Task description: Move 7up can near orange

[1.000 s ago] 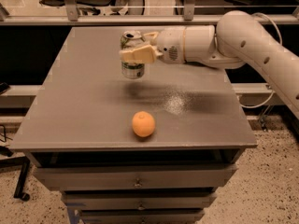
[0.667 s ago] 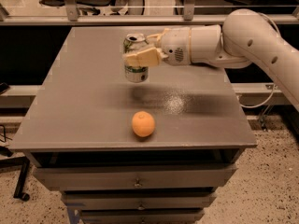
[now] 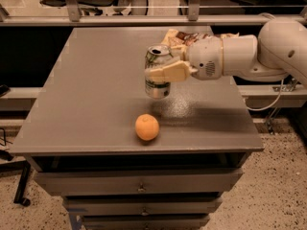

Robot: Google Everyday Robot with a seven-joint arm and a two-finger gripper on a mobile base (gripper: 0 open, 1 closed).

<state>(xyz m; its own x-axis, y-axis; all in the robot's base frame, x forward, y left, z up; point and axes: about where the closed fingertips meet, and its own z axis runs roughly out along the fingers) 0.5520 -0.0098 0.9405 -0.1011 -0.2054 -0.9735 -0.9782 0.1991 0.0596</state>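
The 7up can [image 3: 157, 82], silver with green markings and a pull-tab top, hangs upright a little above the grey table [image 3: 91, 90]. My gripper [image 3: 163, 72] reaches in from the right and is shut on the can, one cream finger across its front. The orange [image 3: 147, 127] sits on the table near the front edge, just below and slightly left of the can. The can's shadow falls on the table right of the orange.
A crumpled brown and yellow snack bag [image 3: 184, 36] lies on the table behind the gripper. My white arm [image 3: 249, 54] spans the table's right side. Drawers [image 3: 139, 183] sit under the table front. Chairs and a rail stand behind.
My gripper has carried the can to the right and toward the front of the table, closer to the orange. The orange has not moved.
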